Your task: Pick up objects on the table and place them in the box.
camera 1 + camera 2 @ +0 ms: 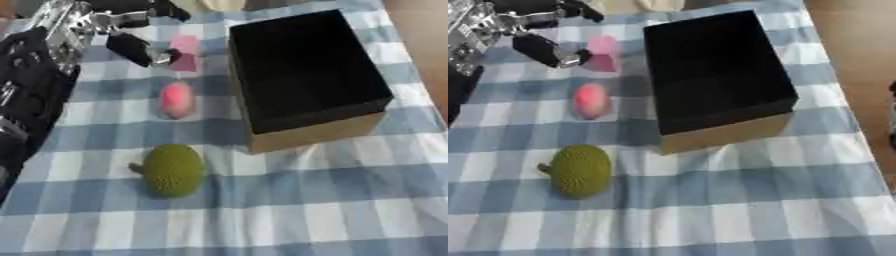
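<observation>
Left robot hand (140, 47) open beside pink block (185, 52), far-left of box (306, 75).

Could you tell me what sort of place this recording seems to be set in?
Probably a staged tabletop for pick-and-place practice, maybe indoors at home or in a lab: a blue-and-white checked tablecloth, an open black-lined box, toy-like items such as a green spiky fruit, and wooden flooring.
</observation>
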You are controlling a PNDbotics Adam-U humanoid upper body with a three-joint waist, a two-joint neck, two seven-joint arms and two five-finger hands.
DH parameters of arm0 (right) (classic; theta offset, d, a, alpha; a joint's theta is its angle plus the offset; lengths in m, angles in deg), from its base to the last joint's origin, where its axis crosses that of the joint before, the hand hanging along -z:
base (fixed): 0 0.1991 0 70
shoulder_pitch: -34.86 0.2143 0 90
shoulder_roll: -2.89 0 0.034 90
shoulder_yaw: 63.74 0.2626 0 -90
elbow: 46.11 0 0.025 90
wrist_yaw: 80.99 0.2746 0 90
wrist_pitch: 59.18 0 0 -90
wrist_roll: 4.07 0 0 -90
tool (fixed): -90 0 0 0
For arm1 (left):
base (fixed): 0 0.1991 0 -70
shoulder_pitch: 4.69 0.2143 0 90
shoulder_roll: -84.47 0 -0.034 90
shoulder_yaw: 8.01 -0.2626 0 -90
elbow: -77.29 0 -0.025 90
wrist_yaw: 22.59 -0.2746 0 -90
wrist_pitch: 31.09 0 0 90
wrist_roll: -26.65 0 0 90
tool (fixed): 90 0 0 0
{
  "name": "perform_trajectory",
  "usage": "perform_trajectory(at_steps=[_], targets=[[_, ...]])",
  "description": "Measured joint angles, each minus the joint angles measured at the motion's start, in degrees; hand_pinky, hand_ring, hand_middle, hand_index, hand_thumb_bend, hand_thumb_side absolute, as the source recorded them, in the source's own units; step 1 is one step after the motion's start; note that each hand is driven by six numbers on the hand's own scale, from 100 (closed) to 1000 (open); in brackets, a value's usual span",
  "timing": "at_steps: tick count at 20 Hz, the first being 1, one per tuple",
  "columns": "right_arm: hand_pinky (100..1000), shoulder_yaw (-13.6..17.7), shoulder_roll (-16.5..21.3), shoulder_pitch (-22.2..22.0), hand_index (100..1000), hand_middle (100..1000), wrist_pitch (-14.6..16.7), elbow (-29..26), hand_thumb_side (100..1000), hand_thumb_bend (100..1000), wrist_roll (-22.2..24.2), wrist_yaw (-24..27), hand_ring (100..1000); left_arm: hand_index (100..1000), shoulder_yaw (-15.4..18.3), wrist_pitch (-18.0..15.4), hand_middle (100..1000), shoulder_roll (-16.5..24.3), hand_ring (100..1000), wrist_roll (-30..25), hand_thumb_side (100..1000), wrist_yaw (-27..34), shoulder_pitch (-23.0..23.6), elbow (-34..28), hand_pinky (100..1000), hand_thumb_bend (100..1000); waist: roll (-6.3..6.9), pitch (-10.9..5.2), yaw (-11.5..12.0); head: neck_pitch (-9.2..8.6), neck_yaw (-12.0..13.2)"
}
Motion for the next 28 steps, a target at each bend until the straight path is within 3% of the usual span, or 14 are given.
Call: perform_trajectory(at_steps=[6, 12, 20, 28], targets=[[940, -0.05, -0.01, 0.05, 921, 351, -0.16, 0.0, 470, 100, 0.16, 0.19, 1000, 983, 0.32, 0.34, 853, -0.22, 948, -0.34, 641, -3.15, 0.0, 0.31, 968, 363, 0.0, 0.0, -0.32, 0.05, 0.69], [941, -0.39, -0.03, 0.5, 921, 340, -0.44, 0.0, 470, 100, 0.59, 0.45, 1000, 987, 1.23, 1.82, 865, -0.61, 961, 1.53, 533, -6.63, 0.0, 0.34, 979, 398, 0.0, 0.06, -0.63, 0.04, 1.25], [943, -0.87, -0.63, 0.69, 923, 330, -0.78, 0.0, 470, 100, 1.43, 0.45, 1000, 995, 2.1, 3.27, 873, -0.62, 962, 6.28, 466, -9.13, -0.27, 0.32, 977, 337, 0.0, 0.12, -1.46, -0.08, 1.89], [943, -1.07, -1.07, 1.68, 923, 337, -0.94, 0.0, 470, 100, 1.72, 0.4, 1000, 995, 2.83, 4.45, 878, -0.6, 968, 7.57, 422, -9.28, -0.8, 0.31, 978, 307, 0.49, 0.92, -2.74, -0.52, 2.95]])
